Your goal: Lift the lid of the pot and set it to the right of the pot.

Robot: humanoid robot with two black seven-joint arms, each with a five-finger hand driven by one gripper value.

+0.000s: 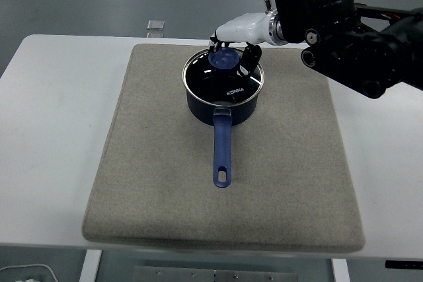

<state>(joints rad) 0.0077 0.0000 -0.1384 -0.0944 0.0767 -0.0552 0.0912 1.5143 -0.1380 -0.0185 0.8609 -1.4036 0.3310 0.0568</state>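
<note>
A dark blue pot (pixel 223 100) with a long blue handle (pixel 223 153) stands at the back middle of the grey mat (pixel 152 183). Its glass lid (pixel 221 80) sits flat on the pot and has a blue knob (pixel 223 61) on top. My right hand (pixel 231 54), white with black fingers, reaches in from the right just above the lid. Its fingers (pixel 213 45) curl behind the knob and the thumb (pixel 246 63) comes down on the knob's right side, closing on it. The left arm does not show.
The mat covers most of the white table (pixel 53 130). My bulky black right forearm (pixel 350 37) hangs over the mat's back right corner. A small clear object (pixel 156 24) lies at the table's far edge.
</note>
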